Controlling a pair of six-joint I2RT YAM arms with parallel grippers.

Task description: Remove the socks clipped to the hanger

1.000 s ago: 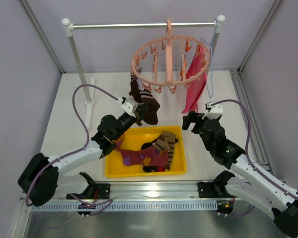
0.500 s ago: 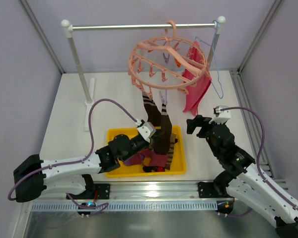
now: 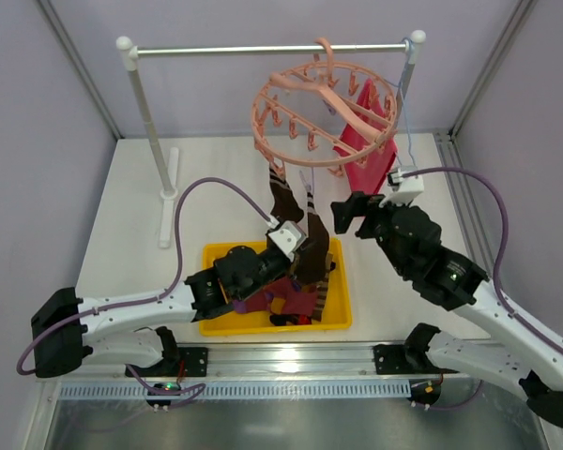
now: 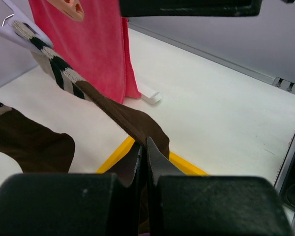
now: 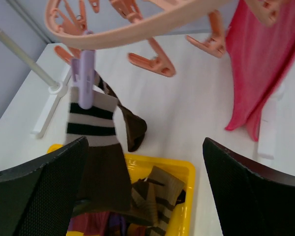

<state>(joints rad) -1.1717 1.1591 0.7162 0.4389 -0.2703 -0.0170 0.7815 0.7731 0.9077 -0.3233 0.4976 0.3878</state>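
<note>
Left wrist view: my left claw is pinched tight on the heel of the brown cream-striped sock, stretched taut from the tilted salmon-pink plastic ring hanger. My right arm is raised, right claw spread wide just below the ring.

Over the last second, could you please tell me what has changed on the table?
The left gripper, shut on a brown striped sock, pulled back from under the hanger toward the yellow tray. This stretched the sock taut and tilted the hanger; the sock is still clipped. The right gripper, open, moved up toward the hanger. The socks in the tray stayed put, and the pink cloth still hangs.
</note>
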